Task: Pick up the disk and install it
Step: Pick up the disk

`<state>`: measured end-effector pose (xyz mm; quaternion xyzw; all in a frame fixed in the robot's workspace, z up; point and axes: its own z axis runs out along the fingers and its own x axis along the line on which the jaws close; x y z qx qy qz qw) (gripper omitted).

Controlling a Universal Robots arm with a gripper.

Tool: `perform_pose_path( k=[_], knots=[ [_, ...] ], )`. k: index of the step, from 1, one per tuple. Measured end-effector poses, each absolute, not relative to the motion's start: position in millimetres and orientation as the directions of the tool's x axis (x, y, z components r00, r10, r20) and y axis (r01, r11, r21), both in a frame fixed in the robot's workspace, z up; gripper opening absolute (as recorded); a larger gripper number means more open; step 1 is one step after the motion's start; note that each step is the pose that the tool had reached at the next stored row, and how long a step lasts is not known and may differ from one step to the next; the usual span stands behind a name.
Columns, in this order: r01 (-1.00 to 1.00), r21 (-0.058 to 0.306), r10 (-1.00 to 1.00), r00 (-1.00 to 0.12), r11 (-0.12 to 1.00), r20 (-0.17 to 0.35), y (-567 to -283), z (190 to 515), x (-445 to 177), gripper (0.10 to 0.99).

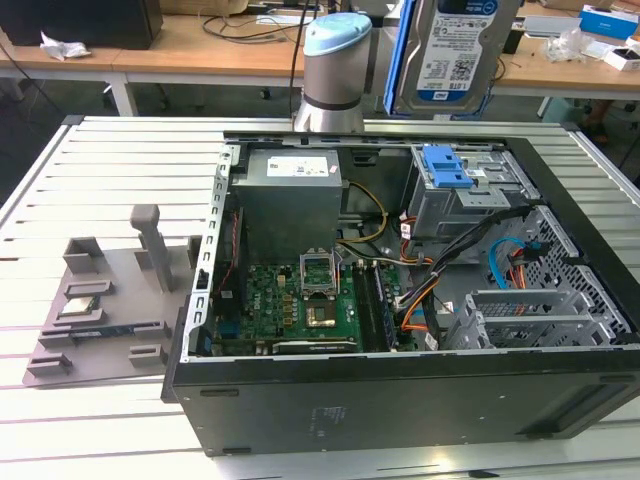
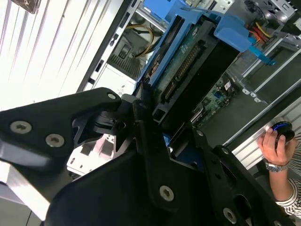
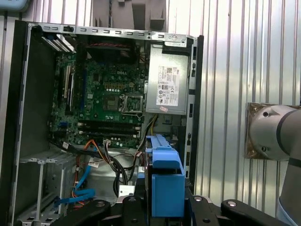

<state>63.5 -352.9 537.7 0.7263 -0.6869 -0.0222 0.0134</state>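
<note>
The disk [image 1: 455, 50], silver with a white-and-blue label and a blue plastic frame, hangs upright high above the back of the open computer case [image 1: 400, 400] in the exterior view. In the second wrist view my gripper [image 2: 164, 117] is shut on the disk [image 2: 188, 61], with black fingers [image 2: 141, 101] pressing on its blue-framed edges. In the first wrist view the disk's blue frame [image 3: 164, 174] stands between the gripper's black fingers [image 3: 134, 205], above the case's lower corner near the power supply [image 3: 167, 89].
Inside the case are a grey metal cage with a blue latch [image 1: 455, 190], a motherboard [image 1: 300, 295], loose cables [image 1: 500, 250] and a power supply [image 1: 290, 195]. A grey fixture [image 1: 110, 290] holding a small chip [image 1: 80, 305] lies at the exterior view's left. A person's hand [image 2: 277, 141] is close by.
</note>
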Motion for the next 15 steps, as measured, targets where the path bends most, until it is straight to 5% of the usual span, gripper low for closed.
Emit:
perform_pose_path(
  k=[15],
  knots=[
    [-0.997, 0.05, -0.998, 0.055, -0.056, -0.014, -352.9, 537.7, 116.7, 0.369]
  ],
)
